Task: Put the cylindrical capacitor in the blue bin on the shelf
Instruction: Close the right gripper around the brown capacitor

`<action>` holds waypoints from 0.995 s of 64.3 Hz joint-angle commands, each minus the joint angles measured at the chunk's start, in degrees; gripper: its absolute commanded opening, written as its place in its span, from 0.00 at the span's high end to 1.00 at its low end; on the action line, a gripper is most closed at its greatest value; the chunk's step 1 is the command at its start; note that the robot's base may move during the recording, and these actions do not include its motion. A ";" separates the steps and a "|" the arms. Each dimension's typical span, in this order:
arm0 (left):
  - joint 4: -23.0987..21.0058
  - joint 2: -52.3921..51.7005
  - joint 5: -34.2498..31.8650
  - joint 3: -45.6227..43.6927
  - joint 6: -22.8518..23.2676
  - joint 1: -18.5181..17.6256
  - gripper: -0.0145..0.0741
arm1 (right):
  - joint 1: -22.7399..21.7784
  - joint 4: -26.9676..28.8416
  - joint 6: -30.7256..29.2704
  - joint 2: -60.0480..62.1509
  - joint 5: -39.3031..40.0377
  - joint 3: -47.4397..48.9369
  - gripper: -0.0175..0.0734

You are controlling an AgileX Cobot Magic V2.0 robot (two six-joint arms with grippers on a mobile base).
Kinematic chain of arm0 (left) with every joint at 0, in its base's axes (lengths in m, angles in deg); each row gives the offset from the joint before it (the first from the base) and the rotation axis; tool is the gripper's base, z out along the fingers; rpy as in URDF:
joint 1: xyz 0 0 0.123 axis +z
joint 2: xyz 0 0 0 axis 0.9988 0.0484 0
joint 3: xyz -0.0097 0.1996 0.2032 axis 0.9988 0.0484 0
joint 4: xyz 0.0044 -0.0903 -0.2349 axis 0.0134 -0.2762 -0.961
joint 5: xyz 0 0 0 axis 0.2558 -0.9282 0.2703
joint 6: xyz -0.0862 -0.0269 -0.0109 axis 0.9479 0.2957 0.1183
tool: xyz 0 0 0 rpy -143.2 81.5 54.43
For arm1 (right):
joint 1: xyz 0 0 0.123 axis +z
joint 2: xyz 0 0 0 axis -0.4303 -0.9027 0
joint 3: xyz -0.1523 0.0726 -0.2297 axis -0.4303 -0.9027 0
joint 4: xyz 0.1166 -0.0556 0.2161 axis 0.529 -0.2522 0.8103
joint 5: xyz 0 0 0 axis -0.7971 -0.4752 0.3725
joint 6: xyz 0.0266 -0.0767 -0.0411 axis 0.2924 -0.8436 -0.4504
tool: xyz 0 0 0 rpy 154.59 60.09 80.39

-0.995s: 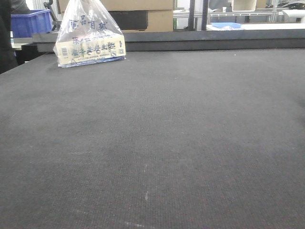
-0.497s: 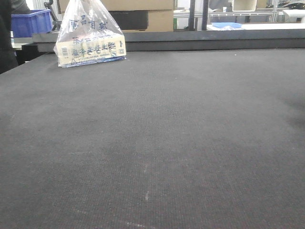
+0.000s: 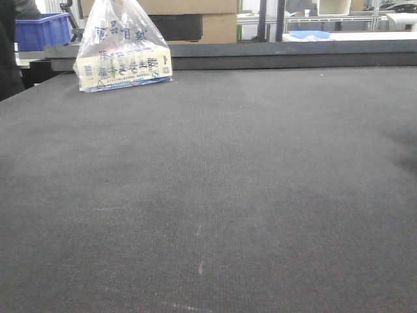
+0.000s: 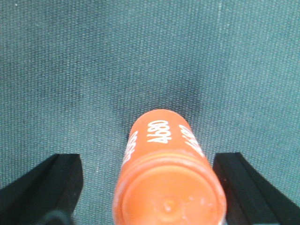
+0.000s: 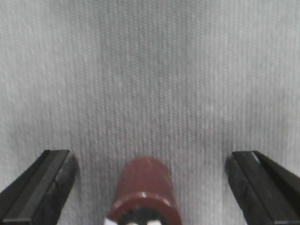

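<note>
- In the left wrist view, the left claw (image 4: 146,157) is spread wide, and its two black fingers (image 4: 51,185) stand on either side of an orange cylinder (image 4: 164,183), only the left one well clear of it.
- The orange cylinder is printed "4680" in white; its flat end faces the camera, and we see a gap between it and the left finger, so nothing is gripped.
- In the right wrist view, the right claw (image 5: 150,154) is just as wide open, with a dark red cylinder (image 5: 145,187) midway between its fingers (image 5: 37,185) and touching neither.
- We cannot tell which of the two cylinders is the capacitor.
- Under both lies the dark woven table mat (image 3: 208,195).
- In the front view neither arm shows.
- A clear plastic bag (image 3: 120,49) holding a printed box sits at the mat's far left.
- A blue bin (image 3: 42,29) stands beyond the table's far left corner, well apart from both cylinders; what it stands on is hidden.
</note>
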 commanded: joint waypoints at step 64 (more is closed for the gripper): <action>-0.15 -0.25 0.37 -0.38 0.34 -0.28 0.32 | -0.04 0.97 -0.29 -0.01 -3.65 2.06 0.26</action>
